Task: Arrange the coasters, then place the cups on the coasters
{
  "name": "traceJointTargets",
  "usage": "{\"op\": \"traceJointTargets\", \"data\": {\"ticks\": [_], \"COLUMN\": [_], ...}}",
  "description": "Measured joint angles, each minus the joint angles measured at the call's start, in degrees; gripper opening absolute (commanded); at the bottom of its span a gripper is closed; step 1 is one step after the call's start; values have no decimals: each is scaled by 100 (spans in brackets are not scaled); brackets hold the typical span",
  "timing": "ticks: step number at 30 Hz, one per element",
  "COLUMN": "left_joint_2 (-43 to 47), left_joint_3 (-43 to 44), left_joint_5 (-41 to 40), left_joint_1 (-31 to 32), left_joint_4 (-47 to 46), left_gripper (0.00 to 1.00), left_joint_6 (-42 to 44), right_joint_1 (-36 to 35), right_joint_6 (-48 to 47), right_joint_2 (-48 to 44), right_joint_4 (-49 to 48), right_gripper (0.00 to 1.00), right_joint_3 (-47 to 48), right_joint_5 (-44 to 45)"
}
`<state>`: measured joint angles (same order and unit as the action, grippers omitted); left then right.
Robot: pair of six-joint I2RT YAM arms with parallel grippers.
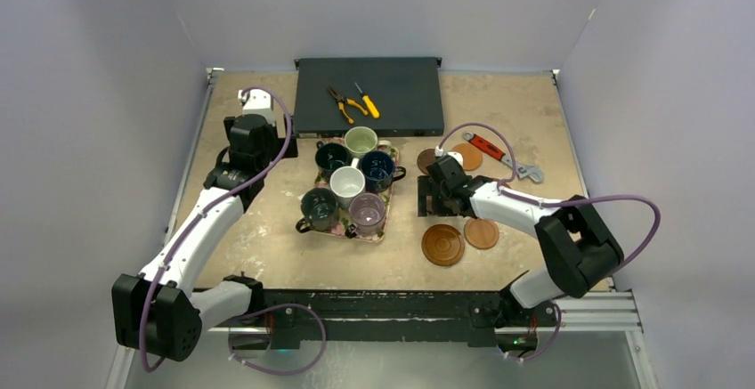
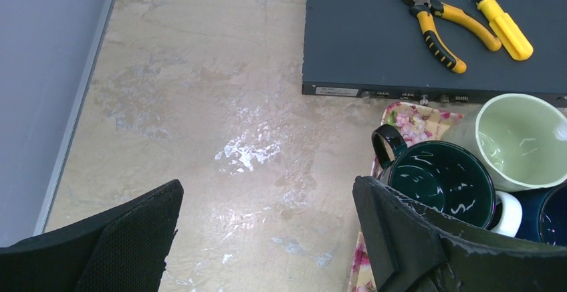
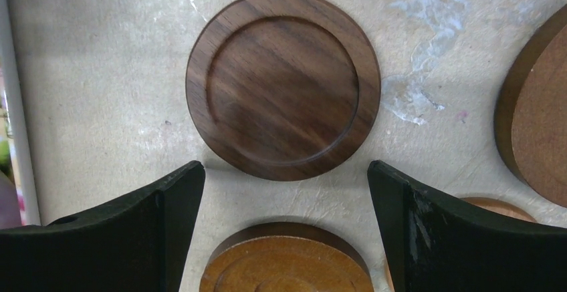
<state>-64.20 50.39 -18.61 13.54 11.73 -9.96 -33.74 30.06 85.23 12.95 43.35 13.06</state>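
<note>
Coasters: 6 in view | cups: 6 on tray | left jaws, right jaws: wide open, empty

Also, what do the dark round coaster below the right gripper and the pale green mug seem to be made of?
The dark coaster looks like dark brown wood with a smooth, low-sheen finish: grain streaks run across it, and a raised rim surrounds a sunken centre. The pale green mug is probably glazed ceramic: its inner wall is glossy with bright reflections, though the pictures cannot confirm this.
</note>
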Motion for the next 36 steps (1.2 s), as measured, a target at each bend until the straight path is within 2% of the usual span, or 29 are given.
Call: {"op": "traceJointTargets", "data": {"ticks": [36], "left_joint_2": [-72], "left_joint_3": [4], "left_joint_5": [-2], "left_joint_1": [0], "left_joint_4": [7], "left_gripper": [99], "left_joint_6": [0], "right_joint_1": [-339], "right_joint_6": [264], "right_joint_2": [890], "right_joint_4": [-413], "right_gripper": [84], "right_joint_3": [660], "right_joint_5": [881]}}
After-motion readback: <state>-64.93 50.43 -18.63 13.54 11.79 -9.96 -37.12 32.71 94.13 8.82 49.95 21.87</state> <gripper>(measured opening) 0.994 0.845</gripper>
